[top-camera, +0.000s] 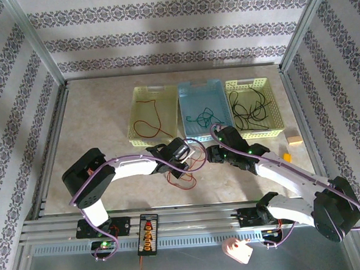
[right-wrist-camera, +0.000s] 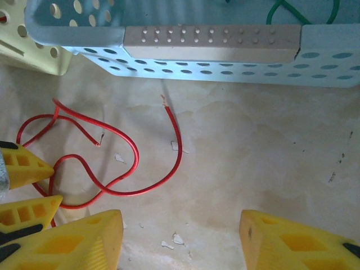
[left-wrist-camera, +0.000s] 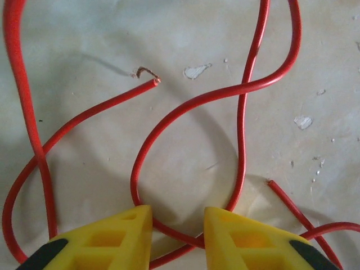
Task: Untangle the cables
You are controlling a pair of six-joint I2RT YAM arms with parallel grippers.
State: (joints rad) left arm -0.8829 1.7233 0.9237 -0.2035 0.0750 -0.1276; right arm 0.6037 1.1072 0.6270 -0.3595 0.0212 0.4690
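Observation:
Loose red cable (top-camera: 181,179) lies in loops on the table in front of the baskets, with bare cut ends showing (left-wrist-camera: 242,112) (right-wrist-camera: 135,157). My left gripper (top-camera: 188,162) (left-wrist-camera: 178,216) is low over it. Its yellow fingers stand a little apart, and a crossing of red strands lies in the gap, not pinched. My right gripper (top-camera: 213,152) (right-wrist-camera: 180,225) hovers just to the right, partly open over bare table. Another red cable (top-camera: 148,121) lies in the left yellow basket, a green cable (top-camera: 202,116) (right-wrist-camera: 281,11) in the blue one, and black cables (top-camera: 252,109) in the right yellow one.
The left yellow basket (top-camera: 154,87), the blue basket (top-camera: 199,83) (right-wrist-camera: 225,70) and the right yellow basket (top-camera: 250,82) stand side by side behind the grippers. A wooden block (top-camera: 294,139) sits at the right. A black power strip (top-camera: 148,233) lies on the near rail.

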